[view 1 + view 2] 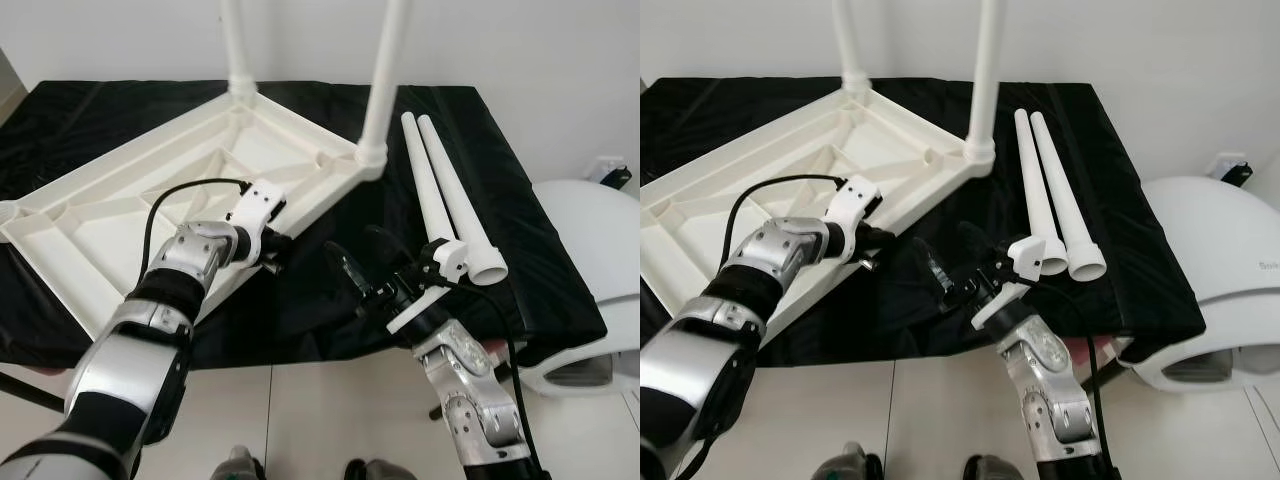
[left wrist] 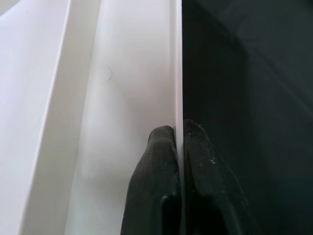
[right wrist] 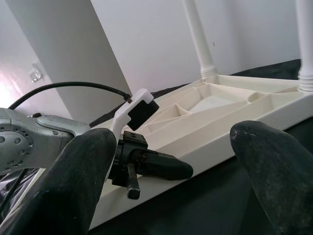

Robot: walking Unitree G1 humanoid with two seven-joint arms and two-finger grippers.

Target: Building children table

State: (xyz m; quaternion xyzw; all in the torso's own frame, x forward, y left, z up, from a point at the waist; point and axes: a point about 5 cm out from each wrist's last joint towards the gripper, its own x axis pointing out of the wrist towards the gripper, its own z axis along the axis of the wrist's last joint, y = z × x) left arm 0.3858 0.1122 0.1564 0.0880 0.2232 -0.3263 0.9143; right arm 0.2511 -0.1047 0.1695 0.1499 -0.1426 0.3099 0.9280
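Observation:
A white plastic tabletop point(image 1: 120, 215) lies upside down on the black cloth point(image 1: 310, 310). Two white legs stand upright in its far corners, the left leg point(image 1: 236, 45) and the right leg point(image 1: 385, 70). Two loose legs point(image 1: 440, 190) lie side by side to the right of it. My left gripper point(image 1: 275, 250) is shut on the tabletop's near rim; the left wrist view has the thin rim point(image 2: 178, 73) pinched between both fingers. My right gripper point(image 1: 362, 258) hovers open over the cloth, just right of the left one and short of the loose legs, with nothing held.
A white rounded object point(image 1: 590, 250) stands beside the table's right end. The table's front edge point(image 1: 300, 358) runs just under my arms, with pale floor tiles point(image 1: 320, 420) below. A white wall point(image 1: 520, 50) is behind the table.

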